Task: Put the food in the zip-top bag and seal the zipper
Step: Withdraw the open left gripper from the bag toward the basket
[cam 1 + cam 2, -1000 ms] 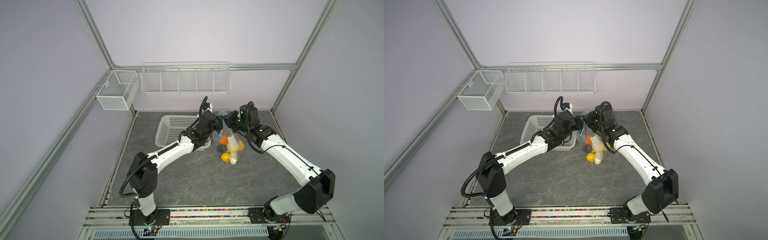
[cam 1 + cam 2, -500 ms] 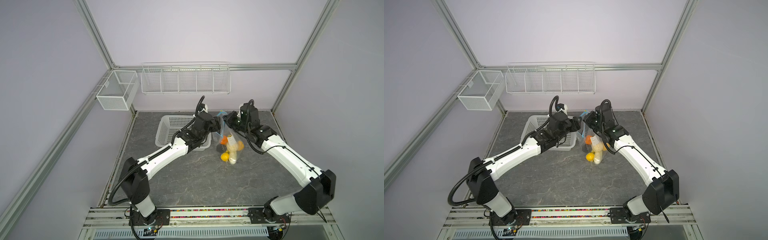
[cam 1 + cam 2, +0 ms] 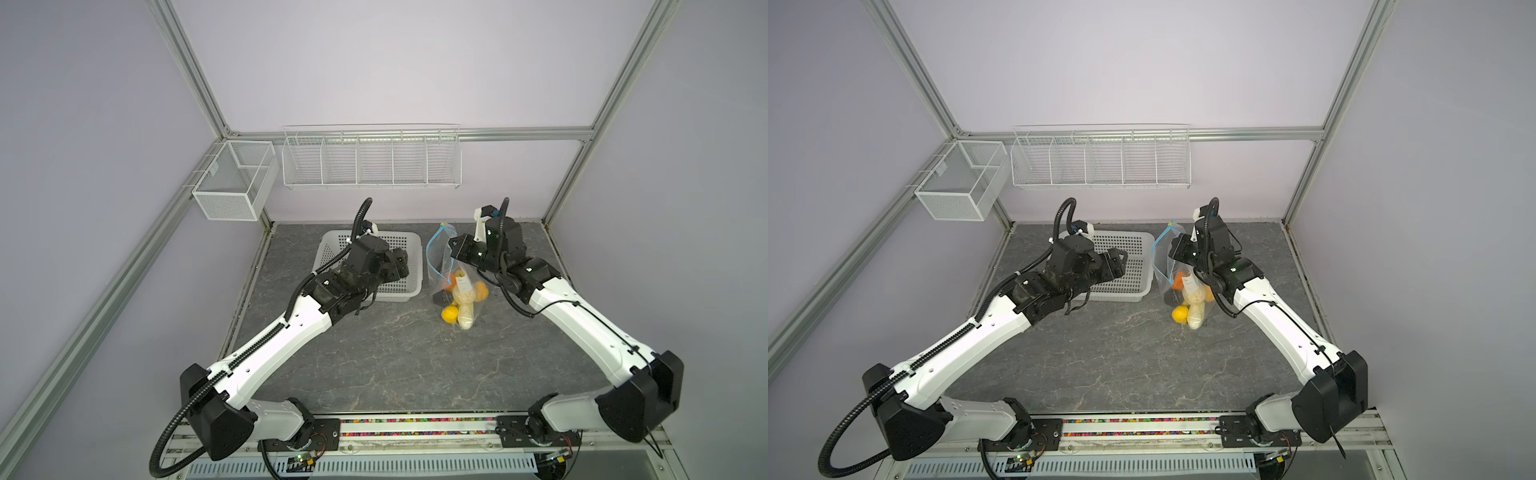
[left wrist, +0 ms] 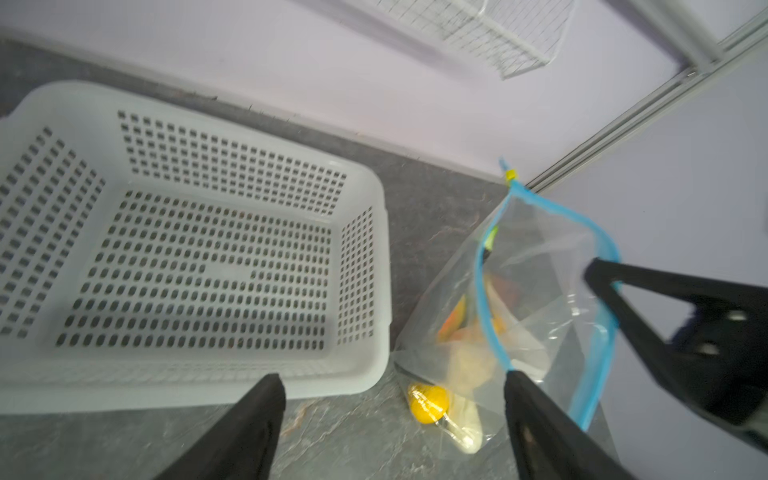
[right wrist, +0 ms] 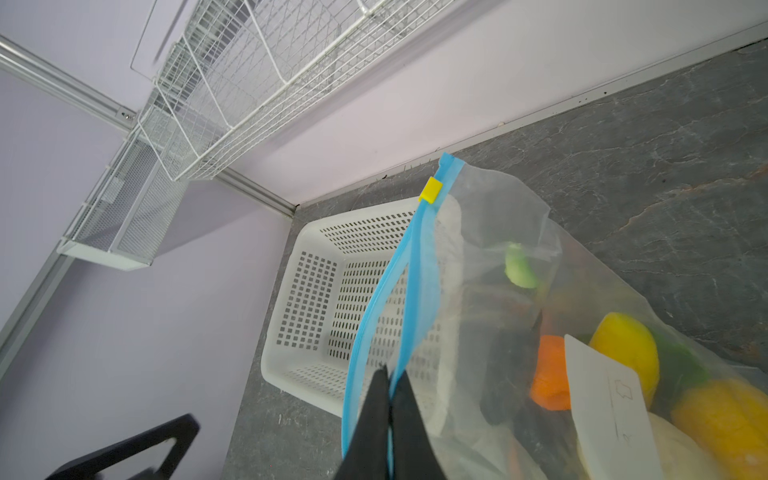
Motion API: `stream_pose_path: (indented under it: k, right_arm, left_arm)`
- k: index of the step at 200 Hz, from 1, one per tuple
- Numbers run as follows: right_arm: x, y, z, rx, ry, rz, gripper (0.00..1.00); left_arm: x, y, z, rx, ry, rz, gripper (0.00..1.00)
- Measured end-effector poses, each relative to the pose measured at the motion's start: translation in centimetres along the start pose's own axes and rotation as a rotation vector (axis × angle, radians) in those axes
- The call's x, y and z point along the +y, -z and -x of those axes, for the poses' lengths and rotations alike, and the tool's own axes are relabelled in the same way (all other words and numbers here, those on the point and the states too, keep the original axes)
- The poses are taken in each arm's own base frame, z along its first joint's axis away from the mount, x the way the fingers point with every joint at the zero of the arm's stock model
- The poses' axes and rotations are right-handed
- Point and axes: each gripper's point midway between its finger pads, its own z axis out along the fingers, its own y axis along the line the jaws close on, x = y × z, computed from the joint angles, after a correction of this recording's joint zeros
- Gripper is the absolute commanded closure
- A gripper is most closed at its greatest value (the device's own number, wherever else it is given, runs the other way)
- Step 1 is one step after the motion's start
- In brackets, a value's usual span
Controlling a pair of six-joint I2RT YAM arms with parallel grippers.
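Right gripper [image 5: 388,374] is clamped on the zipper [image 5: 415,270] strip, holding the zip-top bag [image 3: 440,266] upright beside the white basket [image 4: 384,270] so the food [image 3: 463,297] settles low. Left gripper [image 4: 392,376] hangs wide, empty. Mouth judged unsealed.

The basket [image 3: 417,257] lies below the left claw [image 3: 398,265]. Just right of that claw stands the bag [image 5: 498,216], its top edge in the right claw [image 5: 388,374], its bottom on the table [image 3: 395,353]. The food [image 3: 463,297] lies in the bag, below the right claw.
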Motion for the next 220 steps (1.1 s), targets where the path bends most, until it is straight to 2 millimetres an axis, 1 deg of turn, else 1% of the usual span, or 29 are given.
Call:
stream_pose_path:
  k: [8,13,29,56,76,93,113,143,159,177,220]
  right_arm:
    - [0.2,0.0,-0.2,0.008,0.017,0.009,0.94]
    - [0.3,0.0,-0.3,0.013,0.026,0.014,0.93]
    - [0.7,0.0,-0.6,0.028,0.054,0.032,0.94]
    - [1.2,0.0,-1.0,0.042,0.085,0.052,0.94]
    - [1.4,0.0,-1.2,0.051,0.098,0.063,0.94]
    - [1.6,0.0,-1.4,0.057,0.105,0.072,0.94]
    - [1.8,0.0,-1.6,0.062,0.108,0.078,0.93]
    - [1.8,0.0,-1.7,0.063,0.115,0.079,0.94]
    - [1.8,0.0,-1.7,0.063,0.115,0.079,0.94]
    - [1.8,0.0,-1.7,0.063,0.115,0.078,0.94]
    - [1.7,0.0,-1.9,0.067,0.115,0.076,0.94]
  left_arm:
    - [1.2,-0.5,-1.4,0.042,-0.001,0.032,0.10]
    - [2.0,-0.8,-2.2,0.067,0.004,0.051,0.07]
    - [3.7,-1.3,-4.6,0.138,0.006,0.091,0.00]
    - [5.8,-1.7,-7.5,0.216,0.028,0.120,0.00]
    - [7.1,-2.1,-8.9,0.240,0.038,0.119,0.00]
    - [7.4,-2.6,-9.1,0.233,0.041,0.105,0.00]
    - [7.2,-3.3,-8.3,0.194,0.058,0.070,0.00]
    - [8.1,-4.6,-7.5,0.157,0.087,0.069,0.01]
    - [8.5,-5.5,-7.6,0.161,0.099,0.077,0.00]
    - [8.8,-6.1,-8.1,0.179,0.106,0.086,0.00]
    - [9.2,-6.8,-8.8,0.200,0.108,0.103,0.00]
